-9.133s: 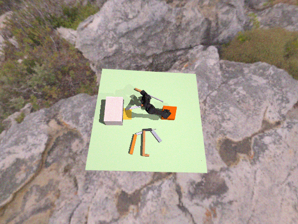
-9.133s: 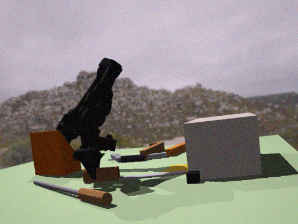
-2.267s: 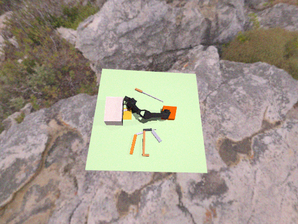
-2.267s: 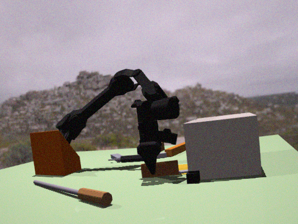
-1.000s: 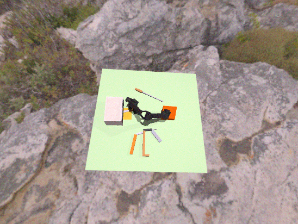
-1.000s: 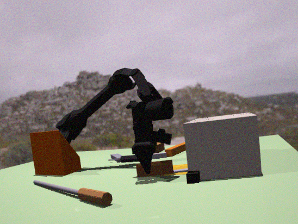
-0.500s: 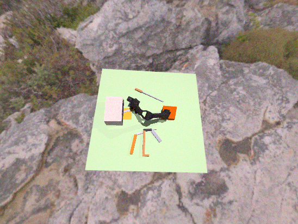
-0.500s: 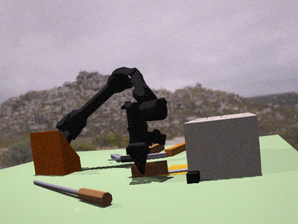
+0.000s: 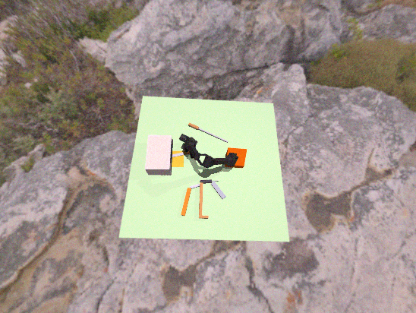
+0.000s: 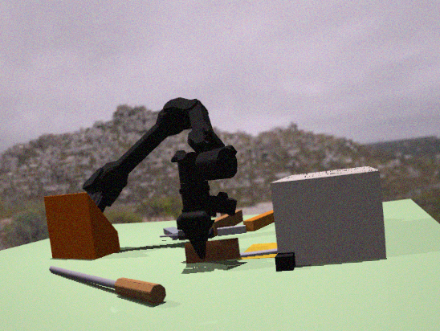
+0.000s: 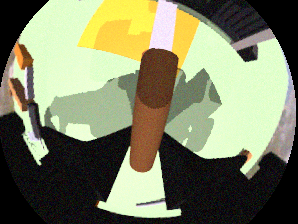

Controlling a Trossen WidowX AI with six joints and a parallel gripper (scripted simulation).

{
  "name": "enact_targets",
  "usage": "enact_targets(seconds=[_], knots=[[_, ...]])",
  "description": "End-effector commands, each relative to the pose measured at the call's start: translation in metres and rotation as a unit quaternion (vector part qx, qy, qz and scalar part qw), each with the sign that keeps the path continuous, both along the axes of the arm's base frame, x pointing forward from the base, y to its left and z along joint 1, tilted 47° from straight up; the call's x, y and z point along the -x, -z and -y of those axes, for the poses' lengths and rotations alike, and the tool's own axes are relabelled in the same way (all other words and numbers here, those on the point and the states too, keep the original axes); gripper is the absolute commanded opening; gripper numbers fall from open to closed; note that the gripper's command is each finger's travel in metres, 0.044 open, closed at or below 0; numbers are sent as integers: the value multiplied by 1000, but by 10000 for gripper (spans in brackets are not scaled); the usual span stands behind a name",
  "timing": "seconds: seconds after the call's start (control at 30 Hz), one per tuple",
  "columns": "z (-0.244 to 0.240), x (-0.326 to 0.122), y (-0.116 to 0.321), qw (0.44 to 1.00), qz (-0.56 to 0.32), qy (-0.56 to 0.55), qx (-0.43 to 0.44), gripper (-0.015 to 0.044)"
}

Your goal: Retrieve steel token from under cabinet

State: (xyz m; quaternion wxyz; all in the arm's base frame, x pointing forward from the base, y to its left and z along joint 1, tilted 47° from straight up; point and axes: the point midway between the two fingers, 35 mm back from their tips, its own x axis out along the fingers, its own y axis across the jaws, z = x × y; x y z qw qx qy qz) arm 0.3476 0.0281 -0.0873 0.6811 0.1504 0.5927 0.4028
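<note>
From above, the tool is closed on a brown handle, its pale shaft crossing the yellow area toward the cabinet near the counter's left edge. I cannot tell where the token is. Another stick lies toward the top edge.

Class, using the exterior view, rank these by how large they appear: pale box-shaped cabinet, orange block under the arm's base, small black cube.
1. Cabinet
2. Orange block
3. Black cube
</note>
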Motion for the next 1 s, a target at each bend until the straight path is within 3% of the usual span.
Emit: enact_targets(seconds=[0.0,0.97], knots=[[2,8,3,1000,-2,-1,0,0],[14,45,14,1000,-3,-1,0,0]])
